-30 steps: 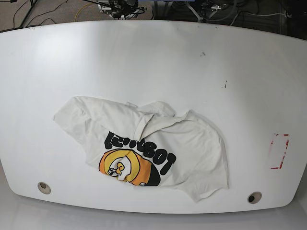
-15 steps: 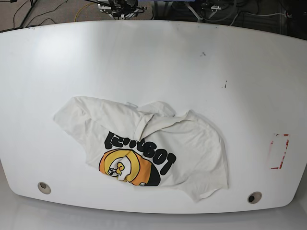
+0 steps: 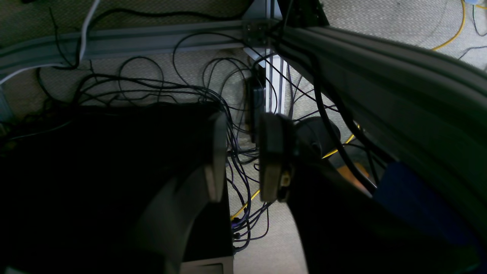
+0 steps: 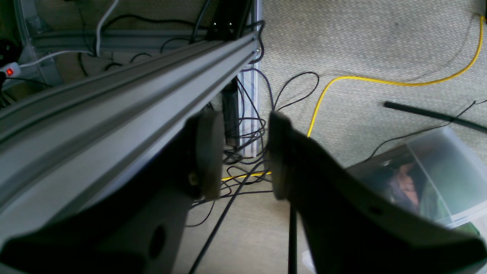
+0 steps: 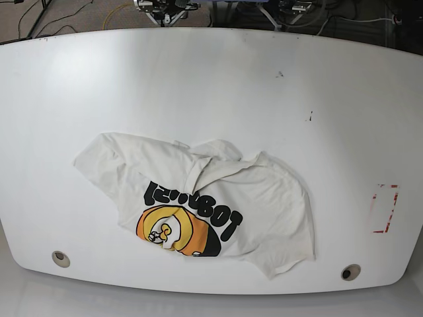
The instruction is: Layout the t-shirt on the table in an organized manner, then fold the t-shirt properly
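The white t-shirt [image 5: 264,198] lies crumpled on the near half of the white table [image 5: 211,86]. Its orange-yellow graphic [image 5: 173,231] and black lettering face up, and cloth is folded over its middle. Neither wrist view shows the shirt. My left gripper [image 3: 243,160] is open and empty, hanging over cables on the floor behind the table. My right gripper [image 4: 241,156] is open and empty, beside a metal frame rail [image 4: 114,95]. In the base view only bits of the arms show at the table's far edge, the right arm [image 5: 162,8] and the left arm [image 5: 294,6].
Two metal grommets [image 5: 61,258] [image 5: 350,272] sit near the front edge. A red-outlined rectangle [image 5: 385,208] marks the right side. Dark specks [image 5: 309,117] dot the far right. A clear plastic bin [image 4: 430,171] and a yellow cable [image 4: 380,80] lie on the floor.
The arm parts at the table's far edge have drawn slightly further back out of the base view. The t-shirt has not moved.
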Tool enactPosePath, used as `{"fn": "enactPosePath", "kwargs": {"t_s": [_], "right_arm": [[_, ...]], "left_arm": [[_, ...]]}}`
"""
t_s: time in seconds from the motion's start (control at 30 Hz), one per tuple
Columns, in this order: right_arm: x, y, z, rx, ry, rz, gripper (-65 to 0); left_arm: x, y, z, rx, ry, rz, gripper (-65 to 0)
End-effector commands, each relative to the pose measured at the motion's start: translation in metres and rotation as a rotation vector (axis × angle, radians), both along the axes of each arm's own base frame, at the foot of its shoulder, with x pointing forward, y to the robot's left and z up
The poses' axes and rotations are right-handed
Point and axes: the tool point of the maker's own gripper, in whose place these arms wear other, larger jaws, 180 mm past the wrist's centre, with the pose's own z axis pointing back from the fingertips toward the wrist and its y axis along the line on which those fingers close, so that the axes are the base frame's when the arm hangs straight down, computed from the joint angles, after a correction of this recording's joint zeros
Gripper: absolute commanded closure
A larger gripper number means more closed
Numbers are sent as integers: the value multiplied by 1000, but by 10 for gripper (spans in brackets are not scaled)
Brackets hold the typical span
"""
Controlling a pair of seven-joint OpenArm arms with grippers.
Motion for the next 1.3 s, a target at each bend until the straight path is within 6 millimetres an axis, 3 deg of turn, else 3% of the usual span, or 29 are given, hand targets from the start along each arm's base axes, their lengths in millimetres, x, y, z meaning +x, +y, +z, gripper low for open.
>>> {"fn": "enactPosePath", "kwargs": {"t_s": [0.0,0.3,0.47,0.63,0.77,1.1,1.27], "right_arm": [[2,-1,1,5,-9,-1,-190],[2,-1,1,5,-9,0,-189],[1,-1,1,4,-9,0,-187],[-9,-3,3,-1,-29,-18,-187],[-19,-6,7,-11,-47,-24,-187],[-28,-2,23,-17,-97,-25,-187],[-33,-6,31,-29,-121,-21,-187]], "left_arm": [[-1,2,0,3,-2,0,-132],[-1,3,0,4,-2,0,-132],[-10,10,0,14,10,1,-132],[-11,10,0,13,12,1,-132],[-26,11,0,15,32,2,-132],[-34,24,7,47,-35,-5,-132],[-49,28,11,58,-37,-8,-132]]}}
